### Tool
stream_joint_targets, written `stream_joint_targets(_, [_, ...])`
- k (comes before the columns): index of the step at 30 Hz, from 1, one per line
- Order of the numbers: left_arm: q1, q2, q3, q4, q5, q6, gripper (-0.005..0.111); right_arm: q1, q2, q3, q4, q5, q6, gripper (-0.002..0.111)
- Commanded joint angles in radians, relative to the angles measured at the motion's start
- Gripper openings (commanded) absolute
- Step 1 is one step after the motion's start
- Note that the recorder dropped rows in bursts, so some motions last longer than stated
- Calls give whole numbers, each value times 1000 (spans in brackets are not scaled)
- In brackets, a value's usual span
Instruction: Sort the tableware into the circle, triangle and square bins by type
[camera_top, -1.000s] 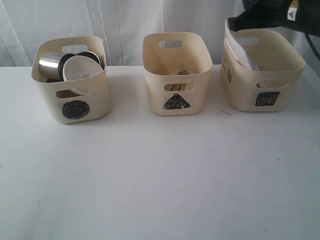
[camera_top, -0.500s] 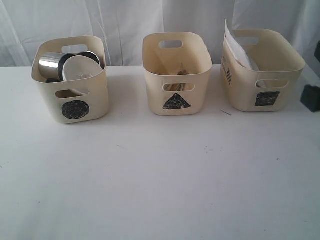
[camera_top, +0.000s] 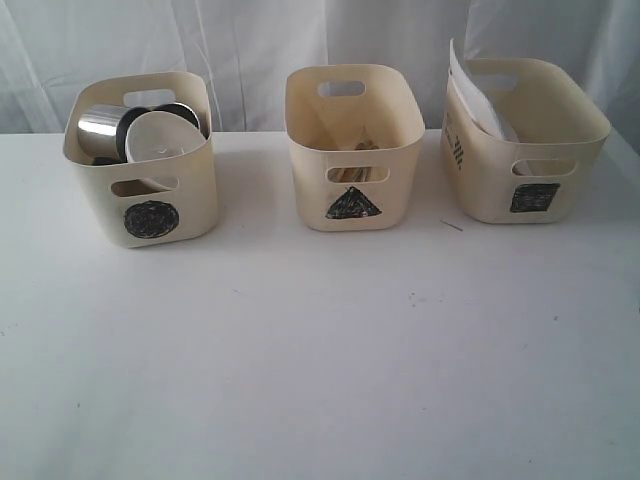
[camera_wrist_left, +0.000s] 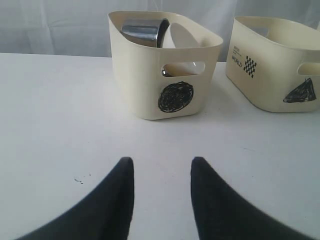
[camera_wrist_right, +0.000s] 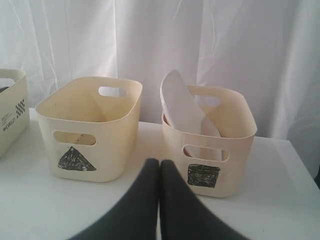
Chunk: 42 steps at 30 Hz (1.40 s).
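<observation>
Three cream bins stand in a row at the back of the white table. The circle bin (camera_top: 140, 165) (camera_wrist_left: 165, 65) on the left holds a steel mug (camera_top: 98, 128) (camera_wrist_left: 145, 32) and a white bowl (camera_top: 160, 137). The triangle bin (camera_top: 352, 150) (camera_wrist_right: 90, 130) in the middle shows wooden chopsticks (camera_top: 352, 172) through its handle slot. A white square plate (camera_top: 470, 95) (camera_wrist_right: 186, 107) leans inside the square bin (camera_top: 525, 145) (camera_wrist_right: 210, 145) on the right. Neither gripper appears in the exterior view. My left gripper (camera_wrist_left: 162, 162) hangs open and empty in front of the circle bin. My right gripper (camera_wrist_right: 159, 164) is shut and empty, facing the triangle and square bins.
White curtains (camera_top: 260, 40) hang behind the table. The table's right edge (camera_wrist_right: 300, 165) runs just past the square bin. Small dark specks (camera_top: 412, 297) mark the bare tabletop in front of the bins.
My right arm, above the square bin a second ago, drew back off the right side and left the exterior view. Its jaws shut. The plate stays leaning in the square bin.
</observation>
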Motion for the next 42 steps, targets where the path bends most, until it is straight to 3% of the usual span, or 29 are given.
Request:
stream_joint_targets(1, [2, -5, 4, -8, 0, -7, 43, -7, -7, 4, 2, 6, 7, 0])
stream_joint_targets(8, [2, -5, 4, -8, 0, -7, 43, 0, -66, 17, 0, 20, 7, 0])
stream_joint_targets(19, [2, -5, 4, -8, 0, -7, 43, 0, -488, 157, 0, 216, 6, 0])
stream_joint_targets(26, [2, -5, 4, -8, 4, -7, 43, 0, -488, 168, -7, 302, -4, 0])
stream_joint_targets(30, [2, -5, 4, -8, 4, -7, 43, 0, -488, 173, 5, 304, -103, 0])
stream_joint_targets(37, [2, -5, 4, -8, 4, -7, 43, 0, -488, 248, 281, 276, -450, 0])
stream_joint_targets(42, [2, -5, 4, -8, 4, -7, 43, 0, -488, 271, 326, 204, -477, 0])
